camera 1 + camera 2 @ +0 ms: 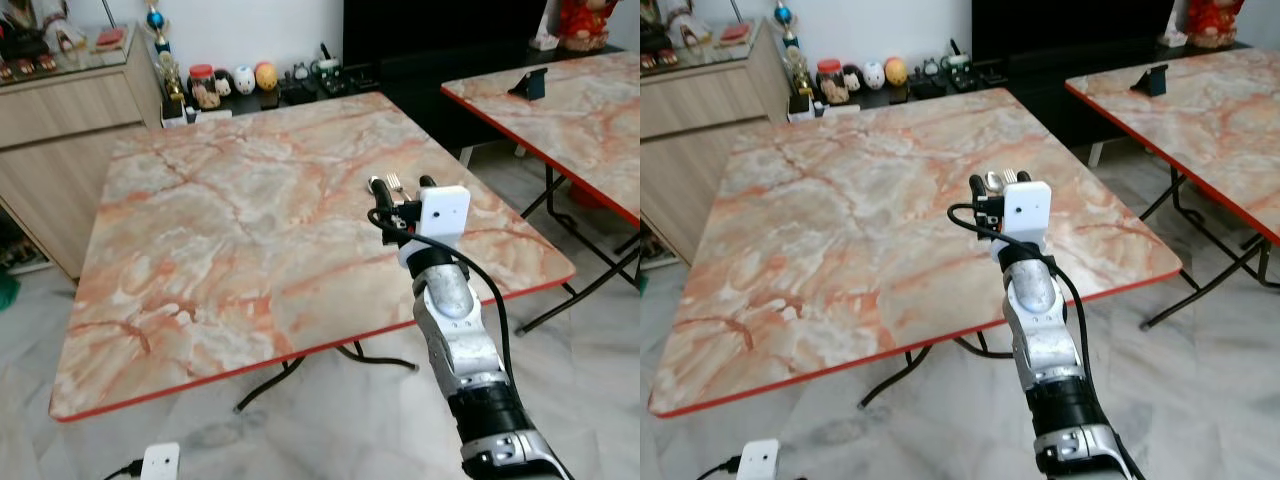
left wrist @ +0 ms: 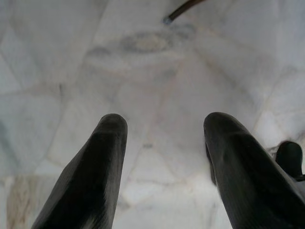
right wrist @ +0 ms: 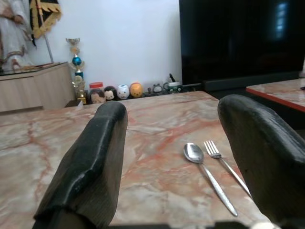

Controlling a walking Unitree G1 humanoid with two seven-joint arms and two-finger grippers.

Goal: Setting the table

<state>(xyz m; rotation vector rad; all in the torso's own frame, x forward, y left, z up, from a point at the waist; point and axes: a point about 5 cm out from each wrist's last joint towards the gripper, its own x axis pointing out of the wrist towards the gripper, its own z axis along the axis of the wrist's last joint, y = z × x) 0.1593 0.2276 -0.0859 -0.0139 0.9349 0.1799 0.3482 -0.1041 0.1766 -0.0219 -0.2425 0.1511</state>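
1. Marble-patterned table [image 1: 230,250], red edge; white-tiled floor; cabinet [image 1: 60,130] at 10 o'clock.
2. Right gripper [image 3: 174,157] spread wide, empty, above table.
3. Spoon [image 3: 202,167] and fork [image 3: 224,164] lie side by side on the table.
4. Left gripper [image 2: 164,143] wide apart over floor.

Lay side by side on the pink-veined marble table [image 1: 230,240], toward its right edge: a silver spoon [image 3: 206,174] and a silver fork [image 3: 226,166], close together but apart. Rested flat, roughly parallel, bowl and tines pointing toward the far side of the tabletop, handles toward the near edge. Spoon to the left, bowl up and shiny; fork to the right, its slim handle partly hidden in the right wrist view.
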